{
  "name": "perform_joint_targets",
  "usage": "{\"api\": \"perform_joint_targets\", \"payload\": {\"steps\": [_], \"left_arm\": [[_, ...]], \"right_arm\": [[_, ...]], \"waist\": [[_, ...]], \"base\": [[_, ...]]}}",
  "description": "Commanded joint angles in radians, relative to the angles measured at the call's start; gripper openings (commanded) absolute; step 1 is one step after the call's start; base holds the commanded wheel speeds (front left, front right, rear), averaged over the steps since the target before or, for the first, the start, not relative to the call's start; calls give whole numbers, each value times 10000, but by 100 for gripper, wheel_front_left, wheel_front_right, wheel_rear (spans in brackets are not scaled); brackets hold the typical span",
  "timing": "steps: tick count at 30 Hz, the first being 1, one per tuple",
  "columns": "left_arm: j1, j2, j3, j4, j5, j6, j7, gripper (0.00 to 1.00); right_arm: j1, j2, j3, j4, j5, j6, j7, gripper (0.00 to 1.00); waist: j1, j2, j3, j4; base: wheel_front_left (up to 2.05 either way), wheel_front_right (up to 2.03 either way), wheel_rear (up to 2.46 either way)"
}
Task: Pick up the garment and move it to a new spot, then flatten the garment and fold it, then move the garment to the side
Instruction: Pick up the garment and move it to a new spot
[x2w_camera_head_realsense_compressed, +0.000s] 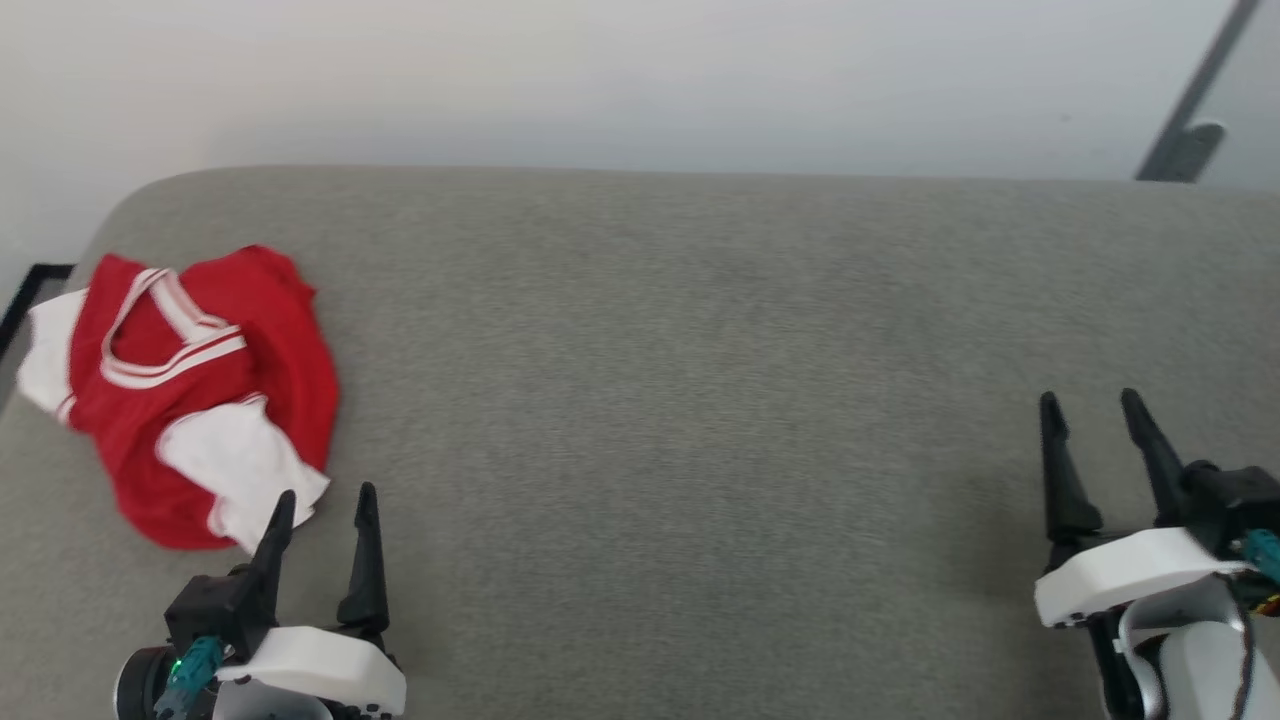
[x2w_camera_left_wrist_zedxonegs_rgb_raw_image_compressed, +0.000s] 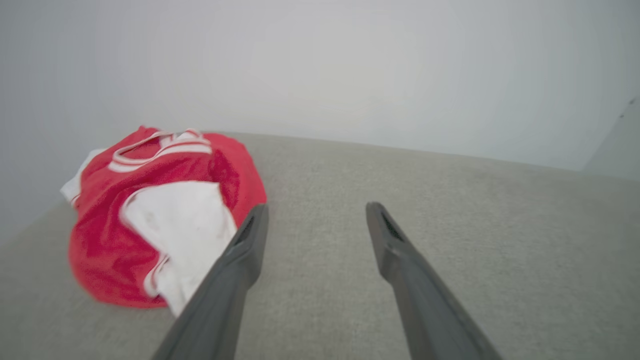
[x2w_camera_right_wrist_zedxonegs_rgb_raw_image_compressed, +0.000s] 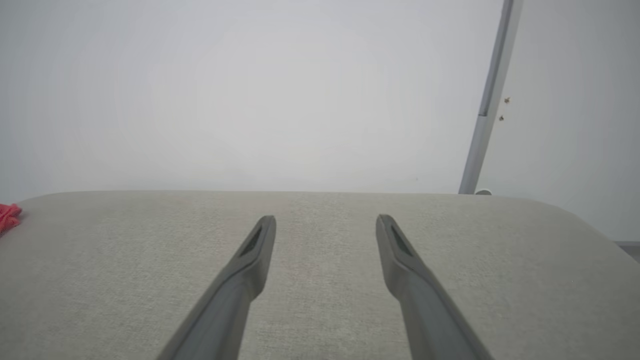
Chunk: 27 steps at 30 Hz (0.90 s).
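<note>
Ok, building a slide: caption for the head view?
Red jersey lies crumpled at left end of grey surface; left pincer and right pincer open, empty.

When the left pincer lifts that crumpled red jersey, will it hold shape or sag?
Probably sags: the garment lies in soft, loose folds. Likely light, since the cloth looks thin. Pushed, it would probably bunch on the textured grey surface.

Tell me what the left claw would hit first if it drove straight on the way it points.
Probably the garment: the open left claw aims just past its right edge, so the outer finger would likely brush it; the rest meets bare grey cushion. Height is unclear.
</note>
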Motion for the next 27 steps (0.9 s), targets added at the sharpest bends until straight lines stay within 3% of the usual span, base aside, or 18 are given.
{"api": "perform_joint_targets", "payload": {"steps": [1,8,18,27], "left_arm": [[34,-6,78,-8,210,-12,-69,100],[413,-73,305,88,388,-40,-190,100],[1021,-90,460,-37,-248,127,-183,100],[1383,-97,404,-338,-637,345,-185,100]], "right_arm": [[34,56,98,-35,-155,0,-92,100],[138,240,1025,74,-545,-1,-216,100],[106,561,2024,294,-267,-1,-214,100],[-170,658,2344,400,-156,-1,-214,100]], "waist": [[0,0,-37,379],[0,0,-180,1852],[0,0,-412,3675],[0,0,-327,4153]], "base": [[0,0,0],[0,0,0],[0,0,0],[0,0,0]]}}
